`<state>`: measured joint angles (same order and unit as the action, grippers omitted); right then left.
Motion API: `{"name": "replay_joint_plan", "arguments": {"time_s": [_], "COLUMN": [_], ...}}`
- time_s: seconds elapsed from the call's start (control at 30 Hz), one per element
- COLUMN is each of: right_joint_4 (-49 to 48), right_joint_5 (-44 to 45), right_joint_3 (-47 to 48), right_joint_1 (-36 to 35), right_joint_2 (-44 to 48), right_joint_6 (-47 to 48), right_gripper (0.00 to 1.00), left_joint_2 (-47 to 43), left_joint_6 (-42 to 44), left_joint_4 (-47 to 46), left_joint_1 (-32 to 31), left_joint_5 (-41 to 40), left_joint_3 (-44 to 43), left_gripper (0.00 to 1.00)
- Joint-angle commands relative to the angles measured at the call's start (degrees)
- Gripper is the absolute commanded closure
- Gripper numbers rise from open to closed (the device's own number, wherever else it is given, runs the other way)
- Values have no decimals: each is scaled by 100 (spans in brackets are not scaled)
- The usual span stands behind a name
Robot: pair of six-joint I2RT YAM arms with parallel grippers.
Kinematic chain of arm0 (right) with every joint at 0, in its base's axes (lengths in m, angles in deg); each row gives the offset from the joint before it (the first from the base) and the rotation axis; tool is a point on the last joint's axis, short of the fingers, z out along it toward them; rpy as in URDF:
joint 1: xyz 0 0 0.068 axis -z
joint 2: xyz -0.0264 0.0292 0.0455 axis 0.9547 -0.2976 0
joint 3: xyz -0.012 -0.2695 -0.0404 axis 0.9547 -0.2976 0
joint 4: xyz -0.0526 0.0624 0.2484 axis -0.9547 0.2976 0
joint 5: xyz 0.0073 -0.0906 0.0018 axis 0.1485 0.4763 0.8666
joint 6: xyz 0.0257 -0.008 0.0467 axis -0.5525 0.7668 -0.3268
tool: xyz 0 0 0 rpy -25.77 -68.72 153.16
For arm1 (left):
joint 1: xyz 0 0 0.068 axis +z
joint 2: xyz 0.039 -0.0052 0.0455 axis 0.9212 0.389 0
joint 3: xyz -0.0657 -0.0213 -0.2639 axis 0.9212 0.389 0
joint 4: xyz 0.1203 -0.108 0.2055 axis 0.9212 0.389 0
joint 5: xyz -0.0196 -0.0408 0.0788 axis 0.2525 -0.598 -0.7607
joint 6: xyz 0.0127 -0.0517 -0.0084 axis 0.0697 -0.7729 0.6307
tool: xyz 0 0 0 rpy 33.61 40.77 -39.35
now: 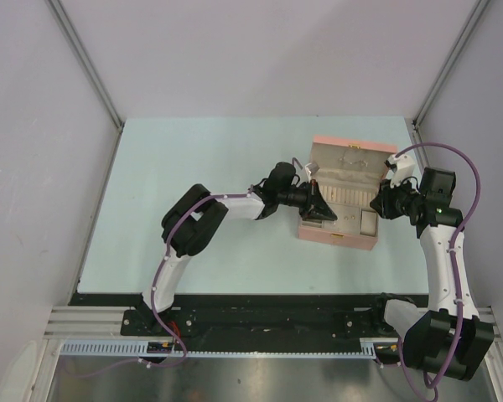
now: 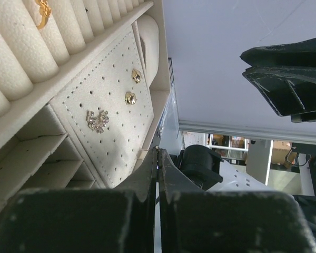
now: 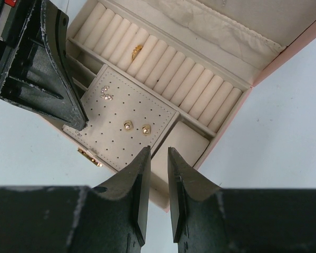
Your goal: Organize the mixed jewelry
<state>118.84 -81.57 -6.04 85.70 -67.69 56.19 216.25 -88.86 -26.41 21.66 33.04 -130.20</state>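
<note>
Just ahead of the right gripper (image 3: pixel 158 154), fingers slightly apart and empty, sit two gold studs (image 3: pixel 128 125); left gripper (image 2: pixel 158 154) is pinched together nearby.

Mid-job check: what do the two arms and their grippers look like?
The left arm and right arm have white links, black joint housings, and a purple cable running along each. The left gripper and right gripper are black, with two tapered, scuffed fingers.

Pale grey walls (image 1: pixel 260 50) enclose a light blue-green table (image 1: pixel 193 159) on three sides; aluminium posts (image 1: pixel 85 63) mark its far corners, an aluminium rail (image 1: pixel 92 322) its near edge.
</note>
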Motion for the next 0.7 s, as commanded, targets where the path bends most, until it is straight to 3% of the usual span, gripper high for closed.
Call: {"name": "replay_joint_plan", "arguments": {"time_s": [0.0, 0.67], "right_joint_4": [-9, 44], "right_joint_5": [-135, -179], "right_joint_3": [4, 4], "right_joint_1": [52, 70], "right_joint_2": [106, 97], "right_joint_6": [75, 136], "right_gripper": [76, 75], "left_joint_2": [115, -219], "left_joint_6": [-98, 279], "left_joint_4": [-169, 305], "left_joint_1": [36, -34], "left_joint_5": [39, -277], "left_joint_3": [-192, 160], "left_gripper": [100, 100]}}
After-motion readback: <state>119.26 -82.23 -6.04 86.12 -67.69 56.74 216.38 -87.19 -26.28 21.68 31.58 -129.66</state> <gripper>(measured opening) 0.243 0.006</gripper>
